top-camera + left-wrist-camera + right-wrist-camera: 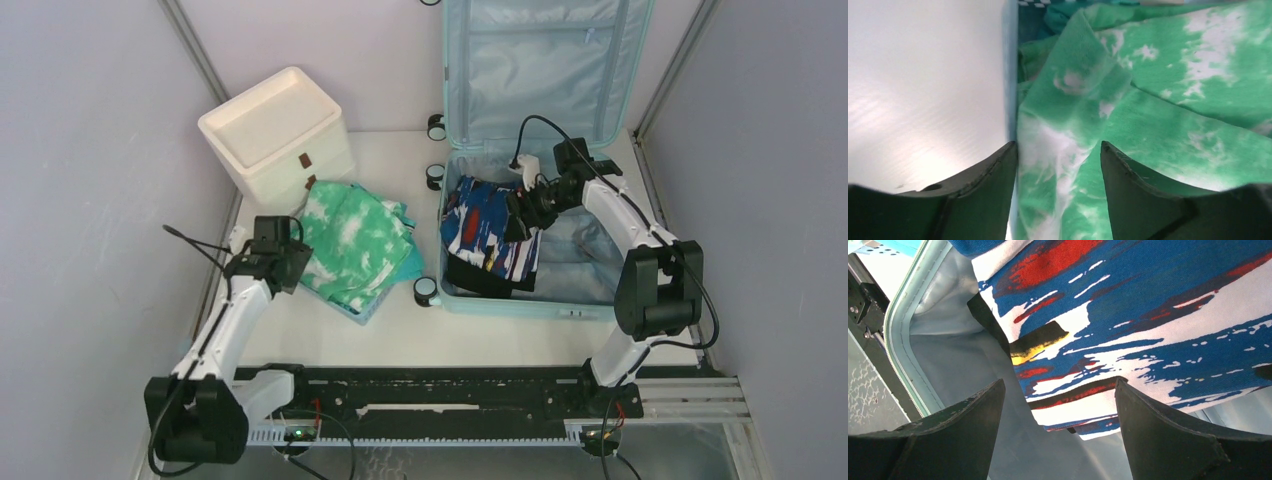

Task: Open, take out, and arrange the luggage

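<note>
Top view: large light-blue ribbed hard-shell suitcase lies open at the bench's far right corner, holding a blue-white-red patterned garment. A green tie-dye garment lies to its left.
Left wrist: left gripper spread over the tie-dye cloth.
Right wrist: right gripper spread above the patterned garment.

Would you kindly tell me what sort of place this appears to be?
Likely a robotics lab cell, not a home: plain partition walls, a mounting rail along the white table, and the luggage lying open.
</note>
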You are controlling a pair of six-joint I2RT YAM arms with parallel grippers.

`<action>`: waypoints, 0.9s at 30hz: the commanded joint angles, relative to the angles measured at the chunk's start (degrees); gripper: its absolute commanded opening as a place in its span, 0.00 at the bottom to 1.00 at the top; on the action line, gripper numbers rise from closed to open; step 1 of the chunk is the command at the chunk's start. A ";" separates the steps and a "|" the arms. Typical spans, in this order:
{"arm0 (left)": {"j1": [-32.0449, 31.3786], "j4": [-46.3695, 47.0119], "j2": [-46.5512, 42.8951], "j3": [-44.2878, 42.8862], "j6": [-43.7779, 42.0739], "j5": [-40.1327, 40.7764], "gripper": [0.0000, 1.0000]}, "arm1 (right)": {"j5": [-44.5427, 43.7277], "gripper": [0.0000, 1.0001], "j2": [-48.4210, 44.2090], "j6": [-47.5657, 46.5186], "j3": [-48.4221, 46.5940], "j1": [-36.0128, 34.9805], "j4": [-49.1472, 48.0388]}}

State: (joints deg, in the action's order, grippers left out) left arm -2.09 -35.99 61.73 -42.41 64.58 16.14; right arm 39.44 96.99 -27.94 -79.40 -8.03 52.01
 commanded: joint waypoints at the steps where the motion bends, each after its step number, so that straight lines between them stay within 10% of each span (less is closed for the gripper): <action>1: 0.96 -10.31 -6.62 -5.99 -4.57 6.96 0.66 | 0.35 0.88 -1.09 0.35 -1.19 -0.88 -1.15; 14: 0.10 31.46 -9.75 1.30 -11.88 -29.58 0.39 | 1.38 0.88 -0.41 0.05 -1.60 -1.35 -0.95; 27: -6.16 40.28 15.68 5.15 -9.90 -19.79 0.27 | 1.22 0.88 -0.14 -0.29 -1.55 -1.29 -1.08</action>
State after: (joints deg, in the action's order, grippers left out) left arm -8.29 1.69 72.58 -39.09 54.96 -7.94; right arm 39.55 97.19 -28.01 -79.40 -9.04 52.03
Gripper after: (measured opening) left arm 0.284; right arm 0.881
